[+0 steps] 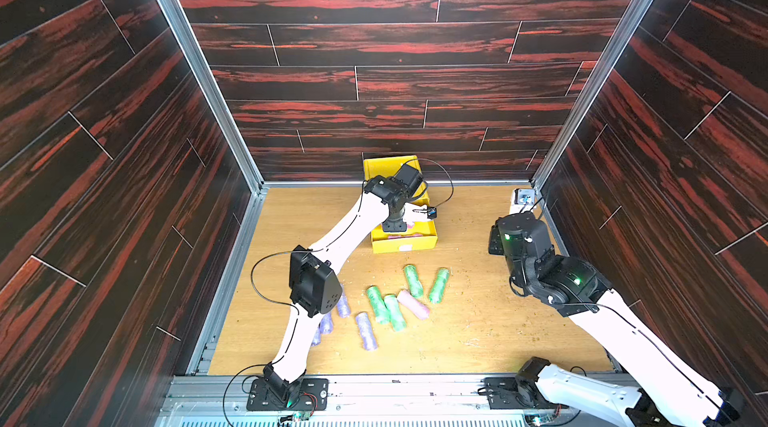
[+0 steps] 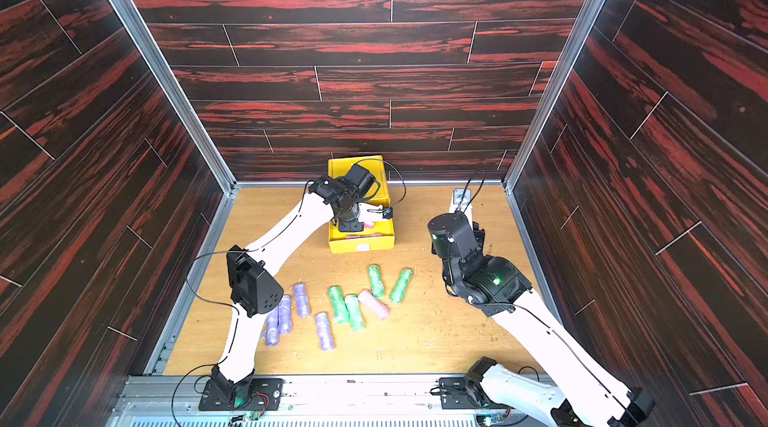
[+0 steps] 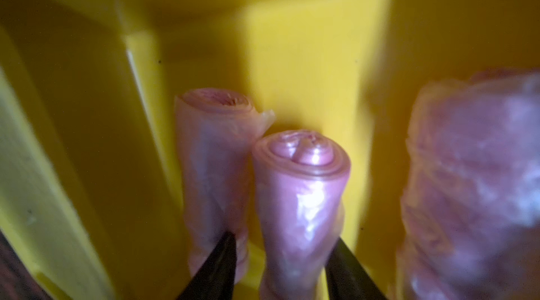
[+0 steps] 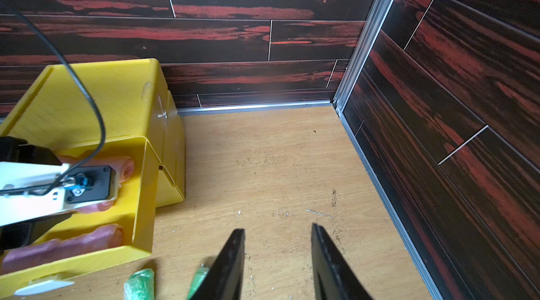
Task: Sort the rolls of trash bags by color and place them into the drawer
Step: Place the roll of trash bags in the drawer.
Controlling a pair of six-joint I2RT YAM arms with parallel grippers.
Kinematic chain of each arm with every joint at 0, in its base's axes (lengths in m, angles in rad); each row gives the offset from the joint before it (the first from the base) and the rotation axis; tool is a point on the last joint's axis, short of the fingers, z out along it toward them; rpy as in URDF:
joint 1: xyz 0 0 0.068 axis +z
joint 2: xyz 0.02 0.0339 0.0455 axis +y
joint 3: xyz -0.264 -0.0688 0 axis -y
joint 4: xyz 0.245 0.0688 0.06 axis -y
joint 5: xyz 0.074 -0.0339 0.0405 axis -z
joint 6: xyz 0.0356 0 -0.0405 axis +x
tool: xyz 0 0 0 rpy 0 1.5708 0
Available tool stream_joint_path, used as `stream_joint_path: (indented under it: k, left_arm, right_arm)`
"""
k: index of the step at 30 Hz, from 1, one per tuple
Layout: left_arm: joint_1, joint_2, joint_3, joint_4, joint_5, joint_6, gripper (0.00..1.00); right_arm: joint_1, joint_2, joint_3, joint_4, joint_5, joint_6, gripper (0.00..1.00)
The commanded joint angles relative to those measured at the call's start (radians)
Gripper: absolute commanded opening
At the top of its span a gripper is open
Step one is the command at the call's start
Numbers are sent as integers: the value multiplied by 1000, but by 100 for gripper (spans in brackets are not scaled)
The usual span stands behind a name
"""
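Table [image 4: 277, 152]: wood-grain surface. Drawer [image 1: 402, 243]: yellow cabinet against the back wall, with one drawer pulled out toward the arms.

Left gripper [image 3: 283, 238]: lowered into the pulled-out drawer. Its fingers are parted around a pink roll [image 3: 298, 196], with a gap on one side, so the roll is not clamped.

Right gripper [image 4: 277, 231]: beside the drawer over bare table, fingers parted with nothing between them.

Two more pink rolls [image 3: 213, 167] lie inside the drawer. In front of the drawer, on the table, are four green rolls [image 1: 413, 279], four purple rolls [image 2: 324, 331] and a loose pink roll [image 1: 413, 305].
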Motion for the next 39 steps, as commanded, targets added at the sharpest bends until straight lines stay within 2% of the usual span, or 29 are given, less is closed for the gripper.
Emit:
stream_joint_path:
  k: [1, 6, 9, 18, 24, 27, 31, 35, 39]
  left_arm:
    - [-1, -3, -1, 13, -26, -4, 70]
    - [-3, -25, 2, 37, -45, -2, 83]
    - [-6, -50, 10, 69, -68, -5, 87]
    - [-15, -195, 36, 203, -125, -36, 88]
    - [-17, -342, -43, 314, -144, -96, 88]
    - [-19, -440, -135, 387, -151, -152, 87]
    - [-20, -636, -348, 555, -214, -271, 86]
    - [-20, -837, -571, 698, -271, -437, 85]
    - [-18, -1024, -826, 808, -346, -593, 83]
  right_arm:
    - [-5, -11, -14, 8, 21, -10, 41]
    - [-5, -12, -18, 11, 24, -10, 41]
    - [-5, -10, -17, 11, 24, -10, 41]
    - [-5, -8, 29, -9, 22, 0, 42]
    - [-5, 1, 54, -34, -17, 39, 43]
    - [-6, 9, 64, -54, -54, 62, 43]
    - [-5, 8, 46, -69, -149, 75, 42]
    - [-5, -10, -30, -39, -371, 21, 38]
    - [2, -69, -191, 43, -593, 6, 38]
